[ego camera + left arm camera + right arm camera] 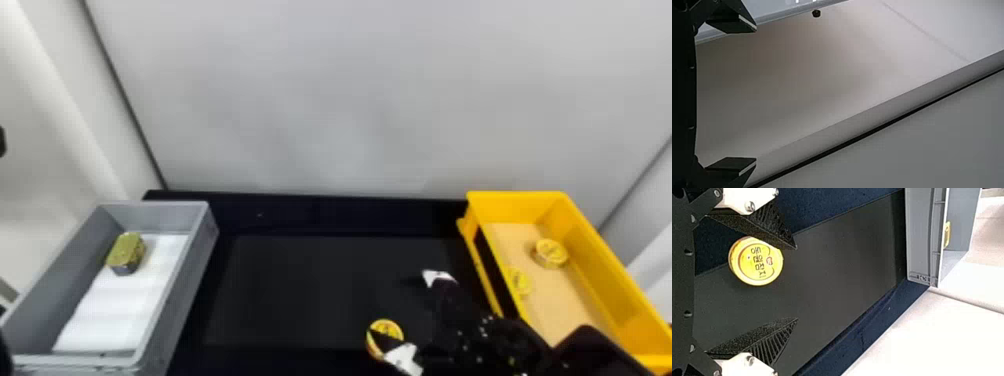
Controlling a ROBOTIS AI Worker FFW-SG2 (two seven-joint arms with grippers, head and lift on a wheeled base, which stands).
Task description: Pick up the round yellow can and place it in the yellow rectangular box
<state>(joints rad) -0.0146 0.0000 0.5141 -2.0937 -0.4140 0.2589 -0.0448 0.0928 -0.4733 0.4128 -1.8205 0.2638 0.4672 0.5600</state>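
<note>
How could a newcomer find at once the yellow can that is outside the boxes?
Look at the black table between the grey box and the yellow box. There, near one finger of the open right gripper, lies the round yellow can. The two similar cans are inside the yellow box; this one is on the table.

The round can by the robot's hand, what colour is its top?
Yellow; the right wrist view shows it best.
</note>
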